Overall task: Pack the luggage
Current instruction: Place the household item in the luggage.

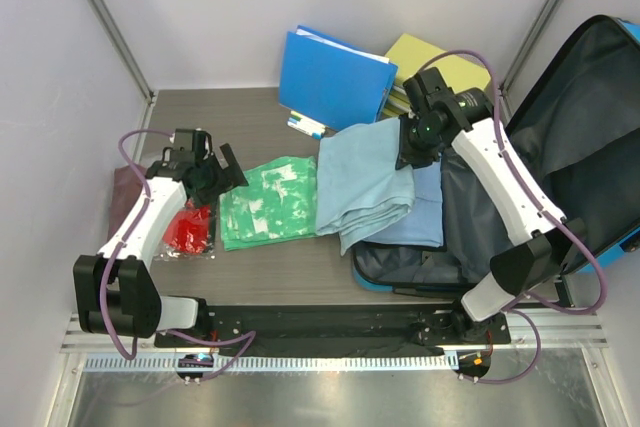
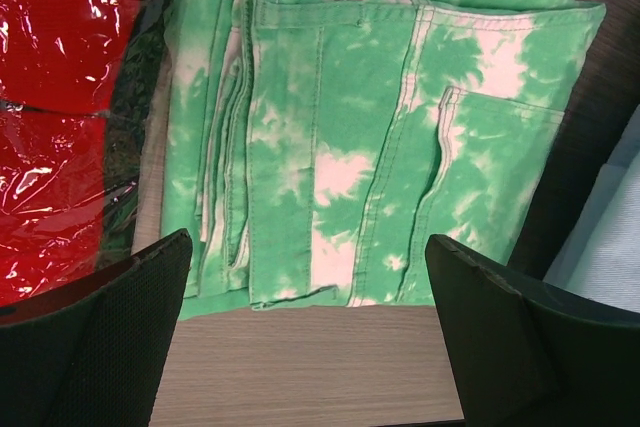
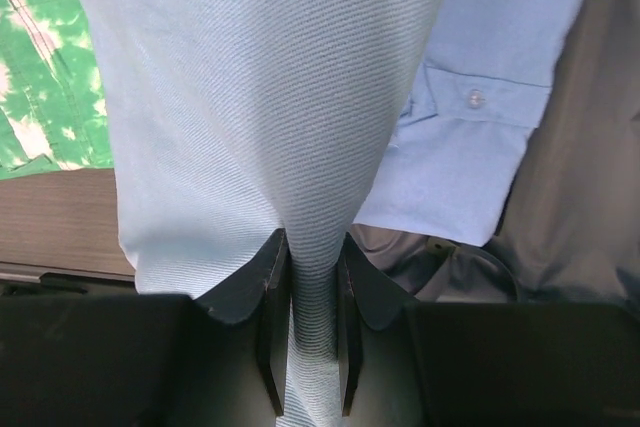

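Note:
The luggage (image 1: pixel 575 117) lies open at the right, with a bright-blue shell and dark grey lining. A folded blue shirt (image 1: pixel 425 212) (image 3: pixel 490 67) rests in its near half. My right gripper (image 1: pixel 412 152) (image 3: pixel 312 277) is shut on a pale blue cloth (image 1: pixel 365 182) (image 3: pixel 260 97), which hangs from it and drapes over the luggage's left edge onto the table. My left gripper (image 1: pixel 225 172) (image 2: pixel 308 242) is open, hovering at the near-left edge of a folded green-and-white garment (image 1: pixel 270 202) (image 2: pixel 340 147), with nothing between its fingers.
A red item in clear plastic (image 1: pixel 188 230) (image 2: pixel 60 97) lies left of the green garment, with a maroon piece (image 1: pixel 125 197) beyond it. A blue folder (image 1: pixel 335 77), a yellow-green box (image 1: pixel 430 62) and a few markers (image 1: pixel 305 125) sit at the back. Walls close in on both sides.

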Motion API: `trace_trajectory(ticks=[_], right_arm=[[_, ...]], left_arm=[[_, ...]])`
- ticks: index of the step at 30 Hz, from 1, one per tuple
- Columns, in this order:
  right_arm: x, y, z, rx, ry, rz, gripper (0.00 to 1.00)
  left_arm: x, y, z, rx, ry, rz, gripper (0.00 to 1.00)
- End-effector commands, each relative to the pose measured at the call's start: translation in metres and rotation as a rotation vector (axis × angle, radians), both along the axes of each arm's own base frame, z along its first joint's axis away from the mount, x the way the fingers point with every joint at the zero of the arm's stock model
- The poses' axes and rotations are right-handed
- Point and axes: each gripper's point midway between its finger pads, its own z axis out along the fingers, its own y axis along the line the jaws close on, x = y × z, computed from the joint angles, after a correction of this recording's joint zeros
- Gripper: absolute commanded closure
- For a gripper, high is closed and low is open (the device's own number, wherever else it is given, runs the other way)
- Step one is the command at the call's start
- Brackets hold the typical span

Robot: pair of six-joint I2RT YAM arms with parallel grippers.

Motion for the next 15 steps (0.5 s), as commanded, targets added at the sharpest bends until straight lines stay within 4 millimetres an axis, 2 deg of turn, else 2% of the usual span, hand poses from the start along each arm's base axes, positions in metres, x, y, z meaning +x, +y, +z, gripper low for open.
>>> trace_trajectory(ticks=[1,7,13,15], right_arm=[[-0.010,-0.039,0.054,-0.084,-0.148,-0.049,0.99],[-0.012,-0.059,0.065,-0.155,-0.174,-0.083,0.99],[-0.013,-0.061,0.051,-0.157,-0.174,-0.099,0.99],[-0.012,-0.062,0.040,-0.159,-0.173,-0.105,0.99]], left_arm=[[0.000,-0.003,0.005,-0.011,-0.022,-0.032,0.00],[0.006,-0.007,0.004,-0.029,-0.024,-0.047,0.00],[0.010,-0.009,0.001,-0.034,-0.021,-0.060,0.00],[0.010,-0.011,-0.002,-0.039,-0.015,-0.065,0.00]])
